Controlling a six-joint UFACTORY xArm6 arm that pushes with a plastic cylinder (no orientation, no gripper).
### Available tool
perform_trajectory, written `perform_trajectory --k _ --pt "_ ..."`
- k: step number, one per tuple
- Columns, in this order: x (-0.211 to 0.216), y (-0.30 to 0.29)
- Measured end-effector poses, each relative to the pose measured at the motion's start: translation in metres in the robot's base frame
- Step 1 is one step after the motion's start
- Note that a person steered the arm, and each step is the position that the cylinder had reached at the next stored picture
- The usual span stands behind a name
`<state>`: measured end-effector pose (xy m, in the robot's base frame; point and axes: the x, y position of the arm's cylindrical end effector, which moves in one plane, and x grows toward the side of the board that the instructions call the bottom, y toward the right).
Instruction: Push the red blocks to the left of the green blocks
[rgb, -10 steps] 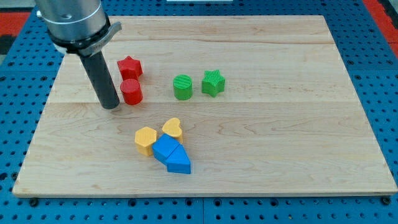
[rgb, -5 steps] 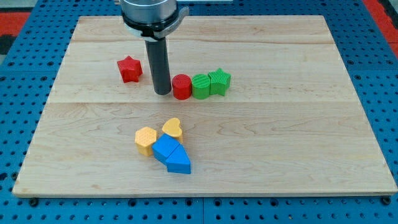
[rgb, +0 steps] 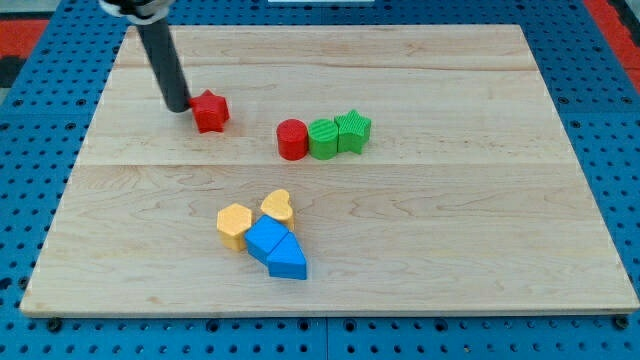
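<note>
Open lane between red star (rgb: 210, 111) and red cylinder (rgb: 292, 139).

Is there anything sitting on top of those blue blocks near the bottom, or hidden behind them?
Nothing lies on the two blue blocks. Behind them, touching, sit a yellow hexagon block and a yellow heart block; the blue blocks cover part of their lower sides. My tip is far off, beside the red star block.

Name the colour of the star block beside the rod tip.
Red star, camera view.
</note>
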<state>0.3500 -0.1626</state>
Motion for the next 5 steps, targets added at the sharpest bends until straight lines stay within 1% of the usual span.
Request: perform_trajectory --k 1,2,4,5 --pt "0.01 0.029" --pt "0.029 0.039" --pt "0.036 0.062" --pt "0.036 0.064"
